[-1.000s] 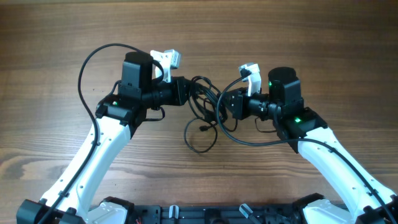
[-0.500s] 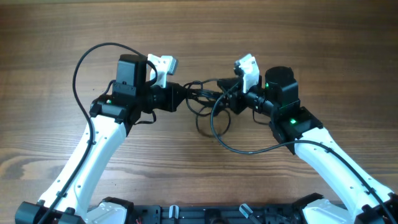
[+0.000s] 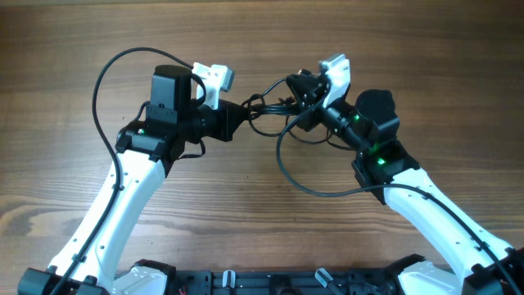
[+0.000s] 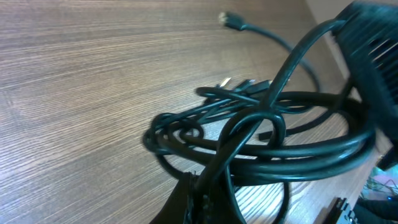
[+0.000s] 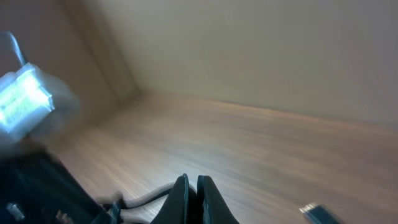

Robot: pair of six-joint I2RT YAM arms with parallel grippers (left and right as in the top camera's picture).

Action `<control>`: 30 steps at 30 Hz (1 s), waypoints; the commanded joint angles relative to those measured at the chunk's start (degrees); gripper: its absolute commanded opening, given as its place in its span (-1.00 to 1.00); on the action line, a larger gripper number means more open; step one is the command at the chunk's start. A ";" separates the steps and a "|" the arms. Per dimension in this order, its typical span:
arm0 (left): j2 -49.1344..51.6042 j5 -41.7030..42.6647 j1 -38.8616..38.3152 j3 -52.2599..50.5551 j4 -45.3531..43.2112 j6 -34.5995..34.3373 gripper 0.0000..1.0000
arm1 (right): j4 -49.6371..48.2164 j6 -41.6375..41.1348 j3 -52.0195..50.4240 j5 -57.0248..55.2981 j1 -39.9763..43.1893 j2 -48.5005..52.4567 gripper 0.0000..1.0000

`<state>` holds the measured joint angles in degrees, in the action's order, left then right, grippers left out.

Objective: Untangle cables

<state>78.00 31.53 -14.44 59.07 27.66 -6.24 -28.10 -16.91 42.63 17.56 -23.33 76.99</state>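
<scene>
the cables (image 3: 268, 105) are found as one knotted bundle strung between both hands, toward the far edge of the bench (image 3: 65, 49), midway across. the left hand (image 3: 237, 117) is clamped on the bundle's left side. the right hand (image 3: 299, 84) is pressed together on a strand, though that wrist view is blurred. one plug end (image 4: 231, 20) is seen free beyond the knot.

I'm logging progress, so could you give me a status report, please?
Left gripper shut on cables. Right gripper likewise. Cables knotted, stretched between them. No obstruction seen.
</scene>
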 commanded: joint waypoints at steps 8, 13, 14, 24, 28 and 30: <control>0.76 -10.23 2.29 -2.82 4.15 1.55 -0.92 | -9.81 -32.28 2.69 7.28 10.45 -1.44 -0.92; 0.76 -10.21 2.29 -2.82 4.15 1.55 -0.92 | 7.19 -8.44 2.69 17.00 10.60 -1.44 -0.91; 0.76 -10.21 2.29 -2.84 4.15 1.55 -0.92 | 11.69 -3.96 2.69 17.00 10.60 -1.44 -0.91; 1.05 0.96 2.29 -2.86 4.72 11.17 -0.92 | 27.65 11.82 2.69 12.90 10.19 -1.42 0.38; 2.08 10.88 2.29 -2.86 4.81 18.40 -0.92 | 31.61 18.95 2.69 15.74 9.90 0.24 0.16; 2.38 15.67 2.32 -2.86 4.85 21.18 -0.92 | 33.40 19.08 2.69 16.24 9.90 2.21 0.11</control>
<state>79.33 35.07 -12.36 56.23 32.67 6.96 3.81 -2.90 45.17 31.55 -13.08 76.44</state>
